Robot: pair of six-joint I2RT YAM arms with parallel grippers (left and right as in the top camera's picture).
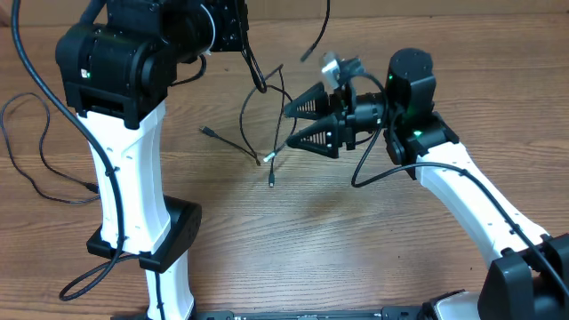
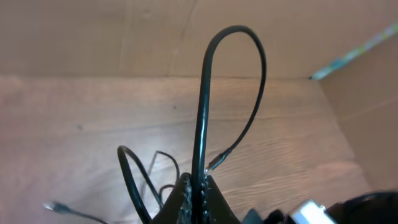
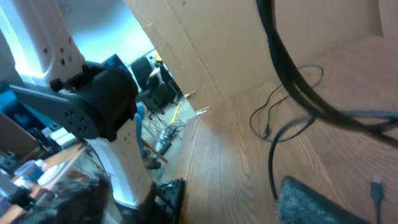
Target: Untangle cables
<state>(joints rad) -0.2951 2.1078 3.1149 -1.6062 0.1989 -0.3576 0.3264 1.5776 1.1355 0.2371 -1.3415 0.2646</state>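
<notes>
Cables (image 1: 244, 120): a loose tangle of thin black cords at the middle of the wooden table (image 1: 356, 249), between the two arms; part lies flat and part is lifted off the wood.
Handling: judged very light and limp, smooth-jacketed and likely to slip through a loose pinch. They probably sag and drag their neighbours along when pulled. The small plugs look like the parts most likely to snag in a loop.
Where to take hold: best on a bare stretch of cord a little behind a plug, crosswise between the pads, not on the plug itself and not where two cords cross.
Left gripper (image 2: 196, 194): clenched tight on one cord, which rises from between its fingers in a tall arch and falls back toward the table. It holds that cord up above the tangle.
Loose ends: a dark plug (image 1: 206, 132) lies to the left of the loops, a silver-tipped plug (image 1: 269, 157) sits just beside the lowest crossing, and another end (image 1: 271, 182) lies nearer the camera, apart from the rest.
Right gripper (image 1: 287, 126): its jaws are spread wide and point leftward at the tangle. A strand runs close by the fingertips, but whether it lies between them or just in front cannot be told; nothing is gripped.
</notes>
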